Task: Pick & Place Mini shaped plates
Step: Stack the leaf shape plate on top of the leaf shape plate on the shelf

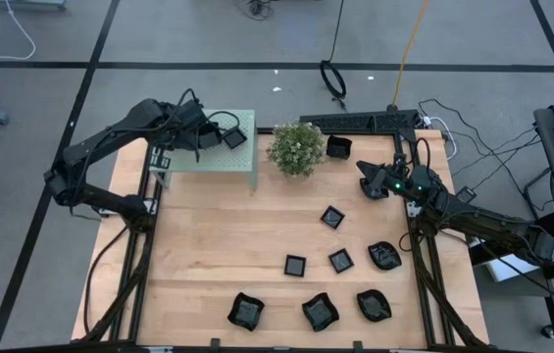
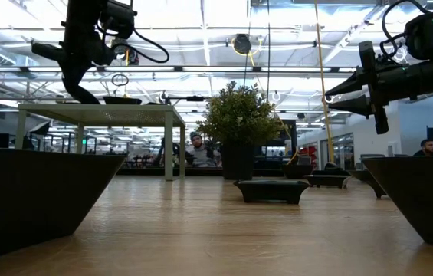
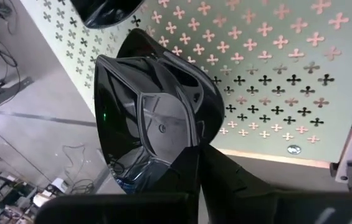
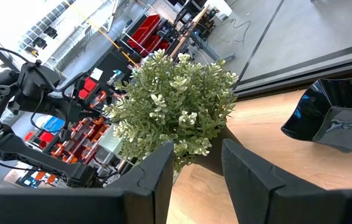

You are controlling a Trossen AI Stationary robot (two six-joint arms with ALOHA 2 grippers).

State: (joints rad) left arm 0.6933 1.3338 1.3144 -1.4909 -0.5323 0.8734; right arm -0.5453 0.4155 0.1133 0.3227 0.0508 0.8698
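Observation:
My left gripper [image 1: 220,135] is over the pale green perforated stand [image 1: 220,162] at the table's far left, shut on a black glossy mini plate [image 3: 157,112]. A second black plate [image 3: 104,9] lies on the stand beyond it. My right gripper [image 4: 197,168] hangs open above the table's far right, facing the potted plant [image 4: 176,99], with a black plate [image 4: 337,121] resting on the wood beside the plant. Several more black plates lie flat on the table, among them square ones [image 1: 295,265] and wavy ones [image 1: 245,310]. My left gripper holds the plate by its rim at the corner nearest the wrist [image 3: 191,146]. Both fingers show, shut together at the plate's rim. The plate is tilted above the stand's top. Whether it touches the stand I cannot tell.
The green leafy plant [image 1: 297,147] stands at the far middle, between the stand and my right gripper. Plates are scattered over the right and near half of the table [image 1: 198,245]. Black cables and a frame beam [image 1: 365,121] lie along the far edge. People sit in the room behind.

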